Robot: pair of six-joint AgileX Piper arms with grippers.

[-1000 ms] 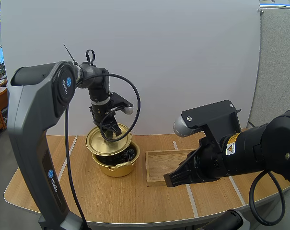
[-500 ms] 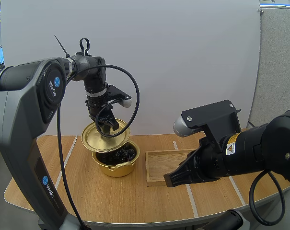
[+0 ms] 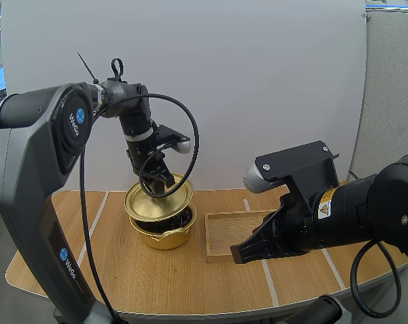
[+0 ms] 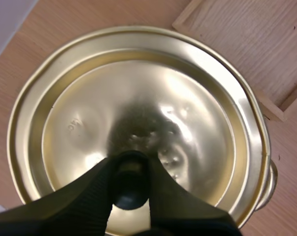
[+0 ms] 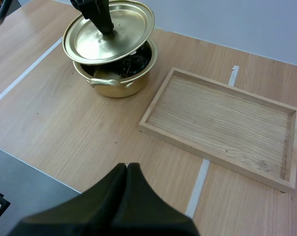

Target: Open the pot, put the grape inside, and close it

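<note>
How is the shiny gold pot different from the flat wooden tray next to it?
The round gold metal pot is deep and shiny; the rectangular wooden tray is shallow and dull. The pot holds dark grapes; the tray shows only bare wood. The left gripper holds a gold lid over the pot; the tray has no lid. Both sit on the wooden table.

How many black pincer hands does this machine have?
2. The left end effector pinches the lid by its knob, over the pot; the right end effector hangs shut above the table near the wooden tray.
</note>
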